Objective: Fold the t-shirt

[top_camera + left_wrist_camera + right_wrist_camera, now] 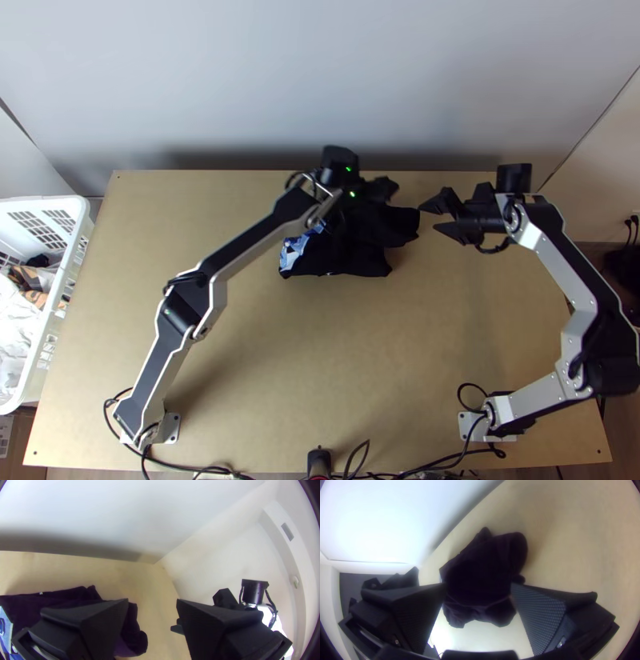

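Note:
The dark t-shirt (344,252) lies bunched at the table's upper middle, a blue and white patch showing at its left side. Over its far edge is my left gripper (388,192); in the left wrist view the left gripper (152,603) has its fingers wide apart, the t-shirt (130,640) partly behind one of them. My right gripper (436,220) stands open just right of the cloth. In the right wrist view the t-shirt (480,576) appears beyond the right gripper (478,585), between its spread fingers.
A white laundry basket (76,240) with clothes stands at the table's left edge. A pale wall (320,80) rises behind the table (304,360). Cables (200,470) run along the near edge between the arm bases.

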Robot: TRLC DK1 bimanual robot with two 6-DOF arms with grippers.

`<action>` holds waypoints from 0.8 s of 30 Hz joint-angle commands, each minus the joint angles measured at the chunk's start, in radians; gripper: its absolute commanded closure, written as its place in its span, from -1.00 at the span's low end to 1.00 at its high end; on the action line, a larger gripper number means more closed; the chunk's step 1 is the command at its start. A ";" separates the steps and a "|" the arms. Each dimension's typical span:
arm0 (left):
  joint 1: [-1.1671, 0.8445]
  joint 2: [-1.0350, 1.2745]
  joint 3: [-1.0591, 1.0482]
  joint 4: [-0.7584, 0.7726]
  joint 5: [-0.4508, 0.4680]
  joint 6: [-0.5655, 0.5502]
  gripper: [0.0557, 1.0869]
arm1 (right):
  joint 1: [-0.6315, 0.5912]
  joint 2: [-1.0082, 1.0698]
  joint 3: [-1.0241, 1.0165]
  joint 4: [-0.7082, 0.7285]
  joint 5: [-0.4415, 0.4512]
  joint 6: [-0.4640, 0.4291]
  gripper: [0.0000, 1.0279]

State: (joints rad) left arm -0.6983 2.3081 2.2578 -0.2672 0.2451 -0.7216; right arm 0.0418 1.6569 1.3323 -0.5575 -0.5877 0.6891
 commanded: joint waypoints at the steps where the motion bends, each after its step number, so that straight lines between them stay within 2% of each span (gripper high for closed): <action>1: 0.095 -0.064 -0.038 -0.021 -0.013 0.001 -0.41 | 0.059 0.164 0.192 0.007 -0.001 0.055 -0.72; 3: 0.123 -0.075 -0.047 -0.047 -0.012 0.001 -0.41 | 0.082 0.259 0.300 -0.021 -0.014 0.089 -0.72; 7: 0.169 -0.093 -0.057 -0.079 -0.012 -0.001 -0.41 | 0.118 0.405 0.504 -0.190 -0.083 0.167 -0.72; 13: 0.203 -0.087 -0.069 -0.148 -0.001 0.002 -0.41 | 0.179 0.408 0.473 -0.278 -0.081 0.178 -0.72; 16: 0.206 -0.085 -0.070 -0.150 0.000 0.002 -0.41 | 0.194 0.403 0.473 -0.357 -0.081 0.178 -0.72; 19: 0.204 -0.082 -0.069 -0.139 -0.001 0.002 -0.41 | 0.205 0.399 0.452 -0.367 -0.081 0.196 -0.70; 21: 0.203 -0.079 -0.067 -0.136 0.000 0.002 -0.41 | 0.222 0.400 0.435 -0.371 -0.081 0.217 -0.49; 24: 0.201 -0.076 -0.067 -0.136 -0.001 0.001 -0.41 | 0.245 0.391 0.426 -0.394 -0.077 0.248 0.24</action>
State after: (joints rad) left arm -0.5034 2.2257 2.1918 -0.4026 0.2428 -0.7208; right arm 0.2401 2.0476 1.7733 -0.8978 -0.6655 0.8875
